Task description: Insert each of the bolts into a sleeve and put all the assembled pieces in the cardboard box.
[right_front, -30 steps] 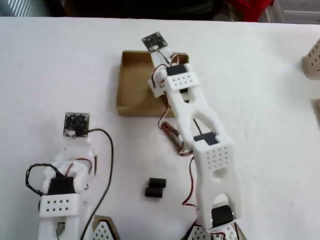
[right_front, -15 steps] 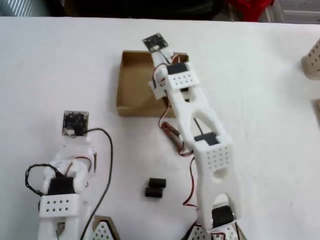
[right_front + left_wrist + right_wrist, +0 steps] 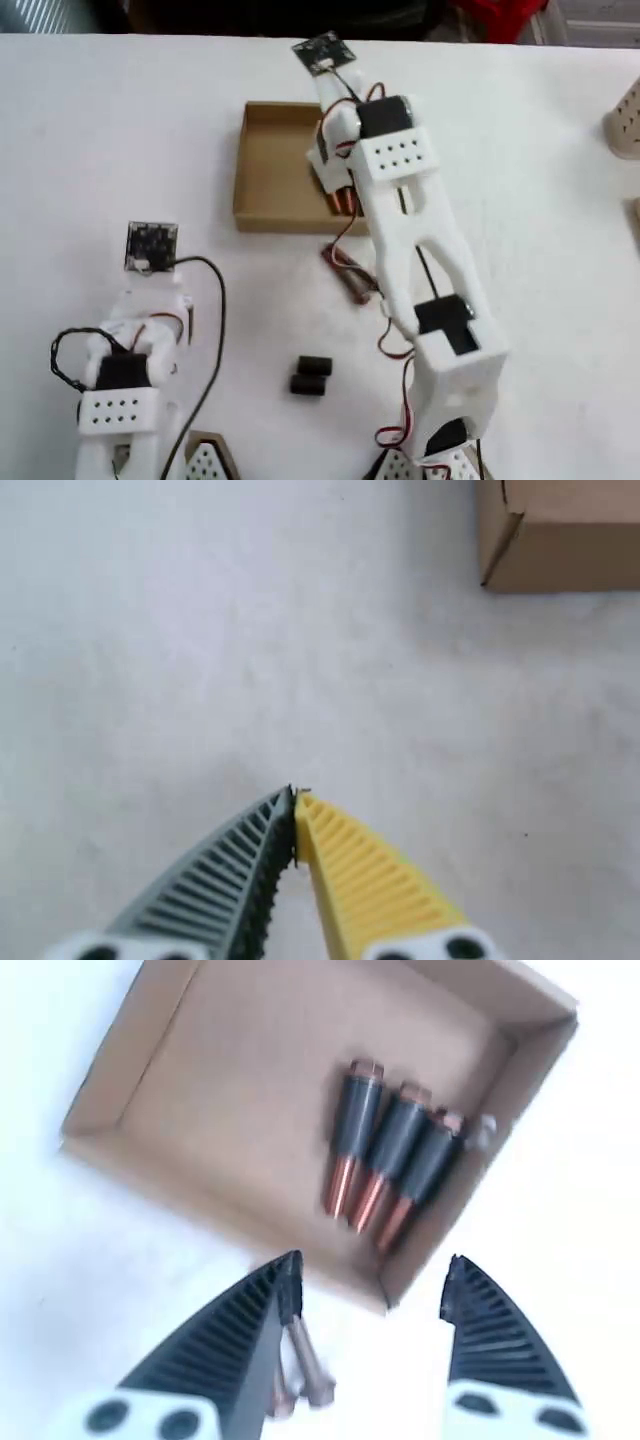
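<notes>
White table, two arms side by side, bare cloth-like surface under everything.

Right gripper: jaws spread wide, holding nothing, hanging above the near rim of the cardboard box. Just ahead of its tips, inside the box, three assembled pieces lie side by side against one wall, each a copper bolt pushed through a dark sleeve, threaded ends pointing back toward the gripper.

Loose bolts: two as far as I can tell, on the table outside the box, just behind and beneath one finger of the right gripper, partly hidden by it. In the high view the loose bolts sit just beside the box wall, under the right arm. Their long axis runs roughly along the right gripper's own reach line, heads toward the arm's base.

Sleeves: two black ones, touching each other, well behind the right gripper, back toward the arm bases and between the two arms.

Left gripper: jaws pressed together, empty, low over bare table; a box corner is well ahead of it and off to one side.

Judgement: three done, two sets left. Key relation for the next pick: bolts are behind the right gripper, not ahead, so it must pull back from the box; right arm is clearly nearer them. With the jaws straddling that axis, little wrist turn looks needed.
</notes>
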You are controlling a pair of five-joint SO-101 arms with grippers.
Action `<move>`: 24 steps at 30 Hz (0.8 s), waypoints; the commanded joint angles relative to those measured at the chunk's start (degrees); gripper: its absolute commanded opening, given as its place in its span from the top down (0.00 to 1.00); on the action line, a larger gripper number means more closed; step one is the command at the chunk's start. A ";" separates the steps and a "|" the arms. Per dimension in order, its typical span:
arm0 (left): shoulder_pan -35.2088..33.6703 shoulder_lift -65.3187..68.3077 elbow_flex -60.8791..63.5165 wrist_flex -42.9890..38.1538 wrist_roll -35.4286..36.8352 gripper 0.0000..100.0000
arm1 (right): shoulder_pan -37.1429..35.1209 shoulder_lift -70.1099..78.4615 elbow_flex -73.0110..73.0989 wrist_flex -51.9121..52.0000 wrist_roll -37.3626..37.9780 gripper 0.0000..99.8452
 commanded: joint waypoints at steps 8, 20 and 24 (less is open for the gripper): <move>0.48 -0.66 -1.05 -1.32 -0.44 0.98 | -2.68 -28.88 18.99 10.15 10.64 0.80; 0.40 -0.66 -1.05 -1.05 -0.53 0.98 | -13.93 -63.25 72.09 -6.20 11.69 0.80; 0.40 -0.66 -1.05 -1.05 -0.53 0.98 | -20.09 -68.62 84.84 -10.59 20.92 0.80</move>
